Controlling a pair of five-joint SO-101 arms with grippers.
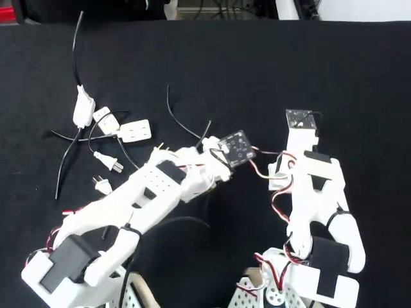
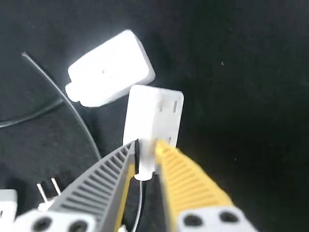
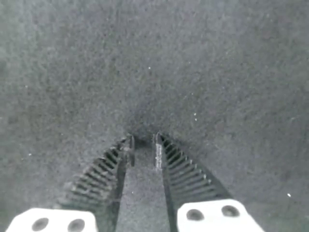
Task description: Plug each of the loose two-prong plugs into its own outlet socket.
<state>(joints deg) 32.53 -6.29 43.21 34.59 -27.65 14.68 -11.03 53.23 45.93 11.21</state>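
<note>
- Two loose white two-prong plugs (image 1: 109, 162) lie on the black cloth table (image 1: 334, 70), left of the left gripper.
- Left gripper (image 2: 146, 145): its grey and yellow fingers are closed on the cord-end neck of a white rectangular plastic outlet socket (image 2: 154, 113). The socket's slotted body lies just ahead of the fingertips.
- A second white socket block (image 2: 108, 67) lies just beyond the held one.
- Right gripper (image 3: 143, 145): its fingers are a narrow gap apart, holding nothing, over the cloth.

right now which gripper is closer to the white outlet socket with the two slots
left. the left gripper is clamped on the outlet socket at its cable end; the right gripper is apart from it, over bare black cloth
</note>
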